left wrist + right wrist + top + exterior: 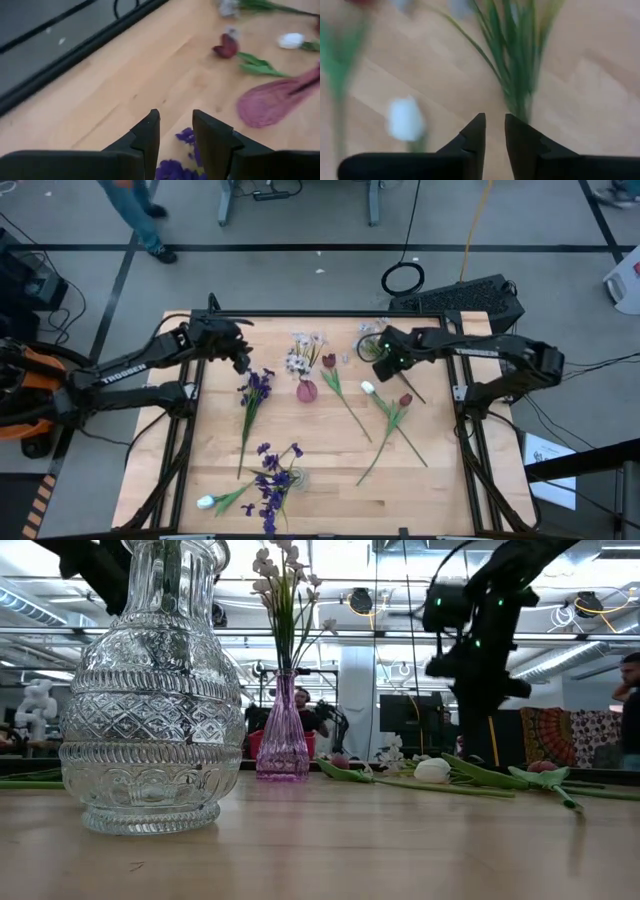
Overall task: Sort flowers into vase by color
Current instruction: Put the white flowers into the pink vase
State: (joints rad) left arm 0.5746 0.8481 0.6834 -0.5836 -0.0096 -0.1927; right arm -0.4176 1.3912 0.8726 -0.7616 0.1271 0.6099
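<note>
Left claw (243,360) spread, empty, above purple flower (255,387) head; stem runs toward 6 o'clock. Right claw (383,363) slightly apart, empty, white tulip (369,388) at 7 o'clock.

Two black jointed arms, white "TROSSEN" lettering on the left (green lights on the right).

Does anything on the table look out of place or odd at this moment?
Nothing looks spilled or broken. The pink vase stands upright with pale flowers in it. The other flowers, such as a purple stem and a white tulip, lie loose on the table, not yet sorted.
</note>
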